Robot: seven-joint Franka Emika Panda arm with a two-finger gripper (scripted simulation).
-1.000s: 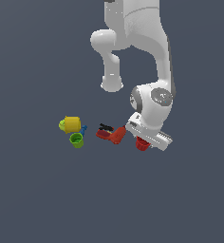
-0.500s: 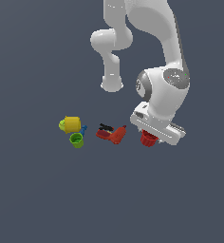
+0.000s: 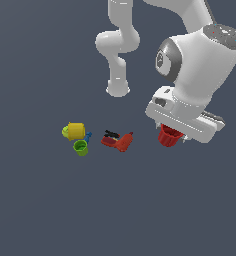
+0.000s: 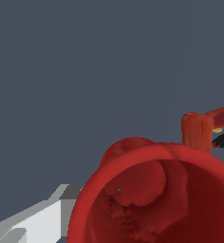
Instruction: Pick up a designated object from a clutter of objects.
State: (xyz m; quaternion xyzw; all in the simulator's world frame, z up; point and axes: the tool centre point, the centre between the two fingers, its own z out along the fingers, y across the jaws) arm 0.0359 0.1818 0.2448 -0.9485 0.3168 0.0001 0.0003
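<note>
The red cup [image 4: 156,199] fills the lower right of the wrist view, its open mouth turned toward the camera so the ribbed inner wall and rim lip are plain. A grey-white finger [image 4: 33,220] of the claw lies against the cup's outer wall; the other finger is hidden behind the cup. Past the rim, a red-orange drill-shaped toy [image 4: 204,128] shows, with a bit of its black part beside it.

In the exterior view the claw [image 3: 171,137] hangs under the large white wrist of the arm [image 3: 200,65], at the exterior view's right. It is pinched on the red cup [image 3: 168,135], which pokes out below the hand body. Whether the cup is clear of the dark grey floor [image 3: 115,210] cannot be judged from this angle, as no shadow shows.

Toward the exterior view's left, well apart from the cup, lies the drill-shaped toy [image 3: 119,141] on its side. Farther to the exterior view's left sit the rest of the clutter: a green cup [image 3: 80,148] with its mouth up, a small blue piece [image 3: 88,136] just beside it, and a yellow cylinder [image 3: 75,131] touching or nearly touching both.

Farthest back, the arm's white base column [image 3: 118,75] stands on the floor.
</note>
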